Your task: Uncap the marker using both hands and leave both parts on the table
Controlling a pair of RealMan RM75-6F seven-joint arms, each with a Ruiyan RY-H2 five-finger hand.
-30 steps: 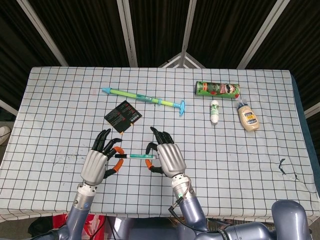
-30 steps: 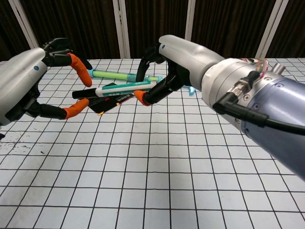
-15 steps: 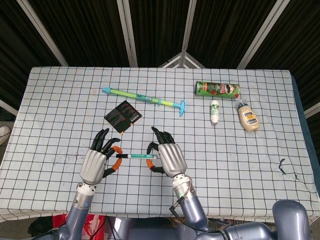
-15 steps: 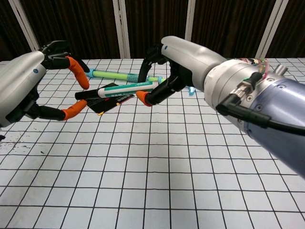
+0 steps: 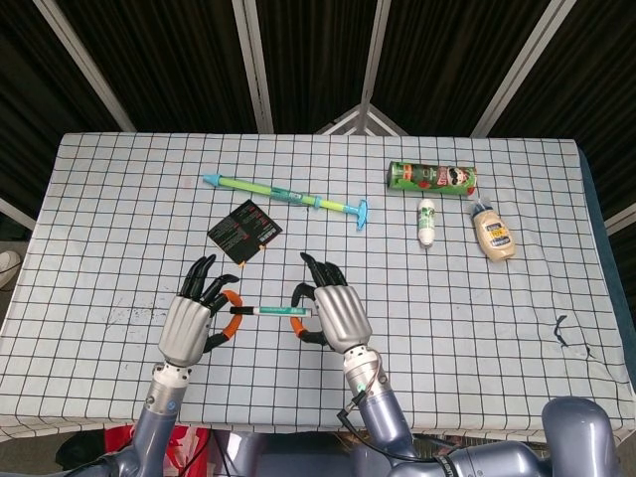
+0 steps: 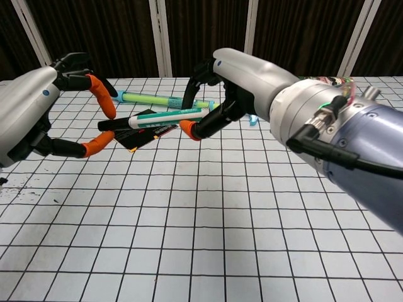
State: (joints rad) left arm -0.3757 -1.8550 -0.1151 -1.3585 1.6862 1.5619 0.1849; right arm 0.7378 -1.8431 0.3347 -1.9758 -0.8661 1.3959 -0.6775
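The marker [image 5: 266, 311] [image 6: 165, 117] has a white and teal barrel with a black cap [image 6: 112, 124] on its left end. It is held level above the checkered table [image 5: 497, 328]. My right hand [image 5: 333, 313] [image 6: 233, 82] pinches the barrel's right end between its thumb and a finger. My left hand [image 5: 189, 323] [image 6: 31, 113] is at the cap end. Its orange-tipped fingers [image 6: 101, 104] are spread above and below the cap, and they touch the cap.
A black card [image 5: 244, 228] [image 6: 148, 131] lies just beyond the hands. Farther back lies a long green and blue toy syringe [image 5: 288, 196]. At the back right are a green chip can [image 5: 432, 178], a small white bottle [image 5: 426, 221] and a sauce bottle [image 5: 494, 233].
The marker's cap end has shifted slightly to the right between the left hand's fingers. The right hand keeps the same hold.
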